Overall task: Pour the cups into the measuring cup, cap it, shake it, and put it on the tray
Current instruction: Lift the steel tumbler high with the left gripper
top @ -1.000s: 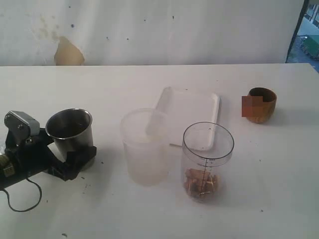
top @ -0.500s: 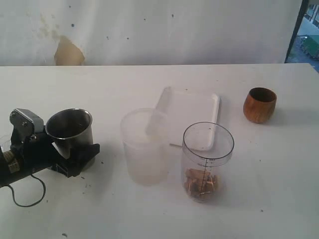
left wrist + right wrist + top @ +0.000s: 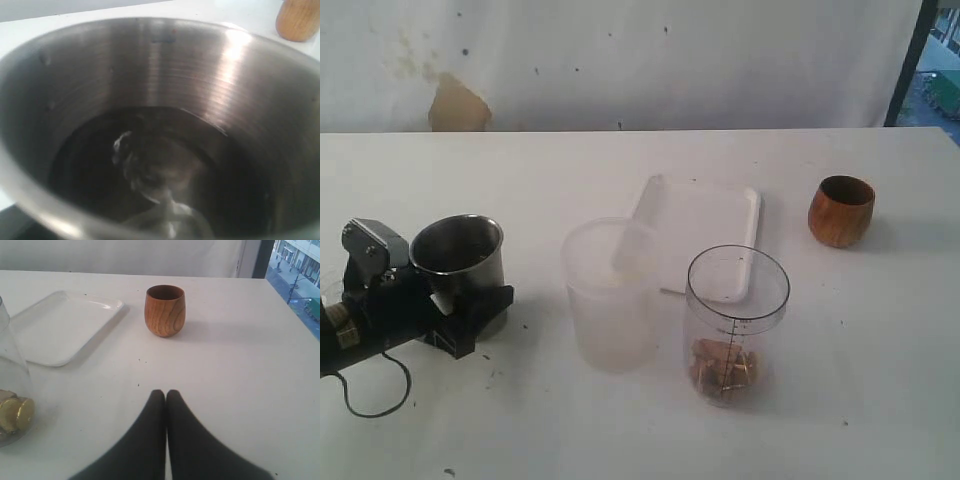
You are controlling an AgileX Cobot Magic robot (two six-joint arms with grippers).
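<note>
The steel tumbler stands at the left of the table, and its shiny inside fills the left wrist view, with something pale and blurred at the bottom. My left gripper straddles its lower half, black fingers pressed to its sides. The frosted cup stands in the middle. Beside it is the clear measuring cup, uncapped, holding golden-brown pieces. Behind them lies the white tray. The wooden cup stands far right. My right gripper is shut on nothing, short of the wooden cup.
A black cable loops on the table under the left arm. The table's back edge meets a stained white wall. In the right wrist view the tray and the measuring cup's wall lie to one side.
My left gripper's fingers have drawn in against the steel tumbler, and the tumbler has shifted slightly left and up. The right gripper has stayed shut.
</note>
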